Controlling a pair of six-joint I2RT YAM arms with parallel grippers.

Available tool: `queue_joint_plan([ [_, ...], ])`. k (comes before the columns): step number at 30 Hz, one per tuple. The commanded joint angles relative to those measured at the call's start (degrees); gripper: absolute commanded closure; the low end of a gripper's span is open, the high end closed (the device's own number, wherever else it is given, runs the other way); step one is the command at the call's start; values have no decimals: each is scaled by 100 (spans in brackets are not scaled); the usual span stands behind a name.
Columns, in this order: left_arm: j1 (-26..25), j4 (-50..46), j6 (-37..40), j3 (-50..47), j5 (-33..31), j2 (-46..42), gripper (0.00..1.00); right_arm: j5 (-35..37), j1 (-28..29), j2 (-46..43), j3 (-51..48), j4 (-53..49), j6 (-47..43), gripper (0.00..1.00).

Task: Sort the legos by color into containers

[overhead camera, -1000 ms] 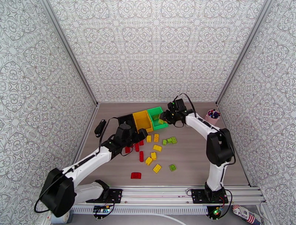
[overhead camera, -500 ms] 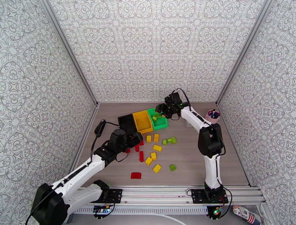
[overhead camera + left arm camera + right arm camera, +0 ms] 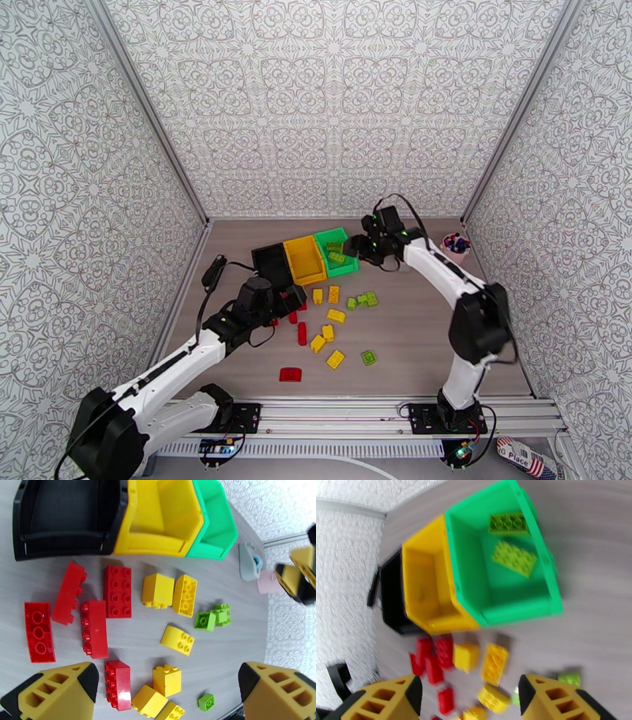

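Operator: Rightward is where my right claw (image 3: pixel 366 245) has gone since half a second ago. It hung over the green bin (image 3: pixel 322 241) then, and now it sits just beside that bin's right wall, upper centre of the overhead view. My left claw (image 3: pixel 293 298) has barely shifted and is by the red bricks (image 3: pixel 117 591).

Colleague: How do the claws stand?

Operator: Both are spread wide with nothing between the fingers. On the left wrist camera I see the yellow fingertips (image 3: pixel 63 689) in the bottom corners.

Colleague: And the legos (image 3: pixel 177 640)?

Operator: Two green bricks (image 3: pixel 514 557) lie inside the green bin, one near its middle and one toward the top of the right wrist frame. The rest are on the bench (image 3: pixel 419 339) below the bins. In the left wrist view that is five red at left, yellow bricks (image 3: pixel 158 590) in the middle and small green ones (image 3: pixel 205 621) at right. A lone red brick (image 3: pixel 291 373) lies apart, lower in the overhead frame.

Colleague: The containers (image 3: pixel 130 547)?

Operator: They are joined in a row, with the black bin (image 3: pixel 67 507), yellow bin (image 3: pixel 158 515) and green bin running left to right. A pink cup (image 3: pixel 454 251) stands well apart at right.
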Motion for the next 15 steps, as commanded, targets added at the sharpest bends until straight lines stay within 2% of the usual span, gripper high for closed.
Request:
queue_joint_plan([
  [1,-292,-83,96,237,-280,215,1,315,38,-492,-903,-338,-410,30],
  [6,-708,280,-84,273,-407,620,1,496,216,-1313,-2099,-441,-374,30],
  [15,-1191,630,-405,249,-696,1012,1,782,1050,-2271,-3474,-704,-32,27],
])
